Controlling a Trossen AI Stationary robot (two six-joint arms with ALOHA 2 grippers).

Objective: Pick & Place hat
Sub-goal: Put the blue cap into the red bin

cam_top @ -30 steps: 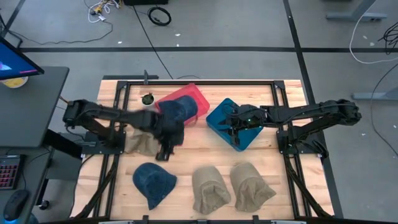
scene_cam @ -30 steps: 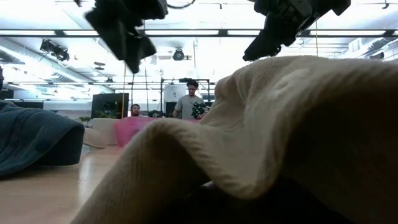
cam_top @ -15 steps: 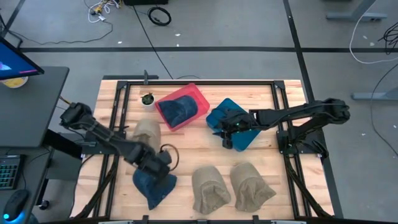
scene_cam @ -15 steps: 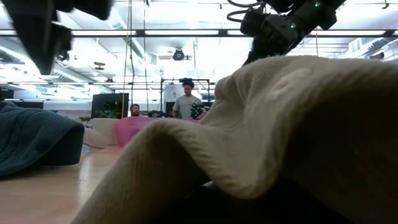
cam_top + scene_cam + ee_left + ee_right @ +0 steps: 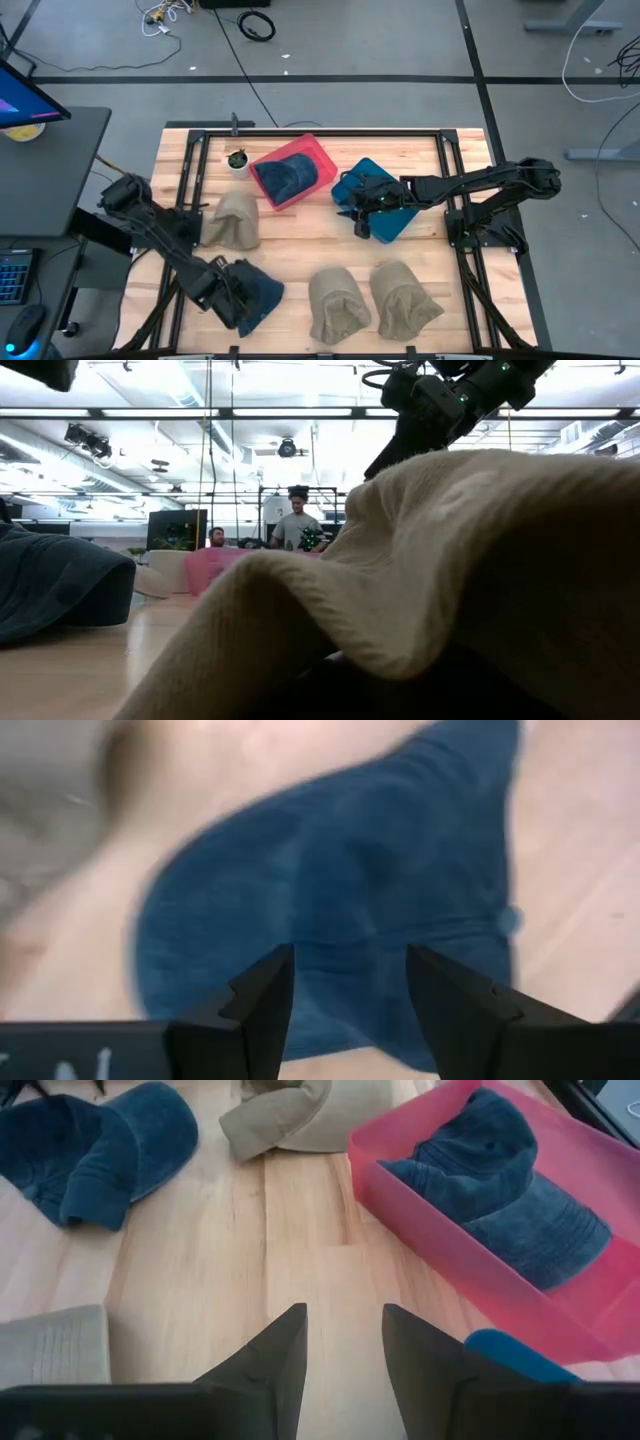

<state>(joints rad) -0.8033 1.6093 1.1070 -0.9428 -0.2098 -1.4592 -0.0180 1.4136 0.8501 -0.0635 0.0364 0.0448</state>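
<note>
A dark blue hat [image 5: 258, 298] lies crown up on the table's near left; it also shows as the blue hat [image 5: 350, 870] and the blue hat [image 5: 95, 1150]. My left gripper [image 5: 226, 290] [image 5: 345, 990] hovers open just over its left part, fingers pointing down on either side of the crown. A second blue hat [image 5: 287, 176] [image 5: 510, 1190] rests inside the pink bin [image 5: 312, 150] [image 5: 400, 1190]. My right gripper [image 5: 361, 217] [image 5: 343, 1330] is open and empty above the blue bin's left edge.
Three beige hats lie on the table: one at left middle [image 5: 235, 220] [image 5: 290, 1110] and two near the near edge [image 5: 335, 305] [image 5: 405, 300], one of which fills the low view [image 5: 450, 580]. People stand in the room behind [image 5: 295, 525]. Bare wood lies between the bins and the near hats.
My left gripper has swung from beside the pink bin toward the table's near-left and down, ending over the blue hat there. The hat in the pink bin stays put. My right gripper has drifted slightly toward the left and near edge.
</note>
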